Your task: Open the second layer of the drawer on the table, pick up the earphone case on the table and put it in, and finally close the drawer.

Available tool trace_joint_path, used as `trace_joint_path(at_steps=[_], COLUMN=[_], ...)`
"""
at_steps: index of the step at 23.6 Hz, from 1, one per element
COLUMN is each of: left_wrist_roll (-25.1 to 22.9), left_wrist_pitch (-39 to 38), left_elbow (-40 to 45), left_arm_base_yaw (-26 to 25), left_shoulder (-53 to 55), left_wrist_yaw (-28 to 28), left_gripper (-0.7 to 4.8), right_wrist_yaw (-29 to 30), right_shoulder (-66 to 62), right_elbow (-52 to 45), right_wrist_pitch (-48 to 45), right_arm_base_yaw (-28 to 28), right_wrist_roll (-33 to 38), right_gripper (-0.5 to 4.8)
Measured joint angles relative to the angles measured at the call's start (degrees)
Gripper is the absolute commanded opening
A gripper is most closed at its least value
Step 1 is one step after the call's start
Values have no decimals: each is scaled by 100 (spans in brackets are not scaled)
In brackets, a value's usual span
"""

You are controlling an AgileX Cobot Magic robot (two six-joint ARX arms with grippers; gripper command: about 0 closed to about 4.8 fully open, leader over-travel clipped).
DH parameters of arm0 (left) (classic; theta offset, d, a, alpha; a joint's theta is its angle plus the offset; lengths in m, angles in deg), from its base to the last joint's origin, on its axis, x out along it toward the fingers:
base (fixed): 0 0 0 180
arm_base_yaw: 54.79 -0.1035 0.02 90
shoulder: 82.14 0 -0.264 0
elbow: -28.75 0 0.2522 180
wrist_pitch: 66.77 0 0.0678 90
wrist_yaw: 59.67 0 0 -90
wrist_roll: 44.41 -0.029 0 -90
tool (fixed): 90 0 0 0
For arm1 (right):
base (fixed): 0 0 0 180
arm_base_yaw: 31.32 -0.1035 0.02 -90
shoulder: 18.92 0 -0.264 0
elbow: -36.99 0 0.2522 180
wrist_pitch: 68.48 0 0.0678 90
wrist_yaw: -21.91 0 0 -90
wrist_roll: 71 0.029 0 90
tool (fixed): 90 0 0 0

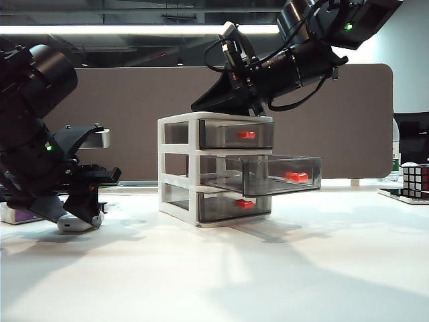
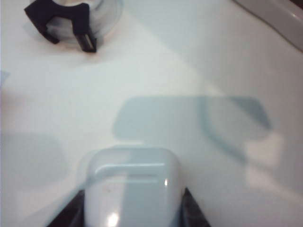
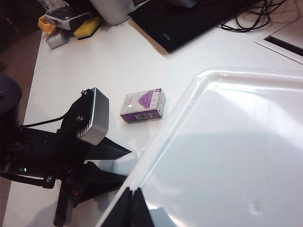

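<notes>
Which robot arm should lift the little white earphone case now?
Probably the left. The left gripper is down at the earphone case, fingers either side. The right gripper rests on the drawer top.

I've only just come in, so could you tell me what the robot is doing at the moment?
The middle drawer of the small cabinet is already pulled out. The left gripper is down at the table on the left, its fingers on either side of the white earphone case, which sits on the tabletop. Whether it is gripped yet is unclear. The right gripper rests at the top of the cabinet, apparently shut and holding nothing.
</notes>
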Motion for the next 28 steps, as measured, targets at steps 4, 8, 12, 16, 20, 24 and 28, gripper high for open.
trace_joint_path(at_steps=[4, 8, 12, 16, 20, 24, 28], left_wrist_roll=[-184, -317, -334, -234, 79, 258, 483], left_wrist_pitch=[0, -313, -1060, -1362, -1609, -1561, -863], left_elbow=[0, 31, 94, 70, 61, -35, -52], left_arm_base_yaw=[0, 24, 33, 33, 619, 1283, 1834], left_shoulder=[-2, -208, -942, -1926, -2734, -2719, -2518], left_wrist_yaw=[63, 133, 173, 190, 525, 551, 549], left_gripper=[-5, -5, -5, -5, -5, -5, -5], right_wrist_yaw=[-2, 0, 2, -4, -4, -2, -2], right_shoulder=[0, 0, 0, 0, 0, 0, 0], right_elbow=[0, 0, 0, 0, 0, 0, 0], right_wrist_pitch=[0, 2, 2, 4, 2, 0, 2], right_arm_base_yaw=[0, 0, -2, 0, 0, -2, -2], right_wrist_roll=[0, 0, 0, 0, 0, 0, 0], right_gripper=[-5, -5, -5, -5, -5, -5, -5])
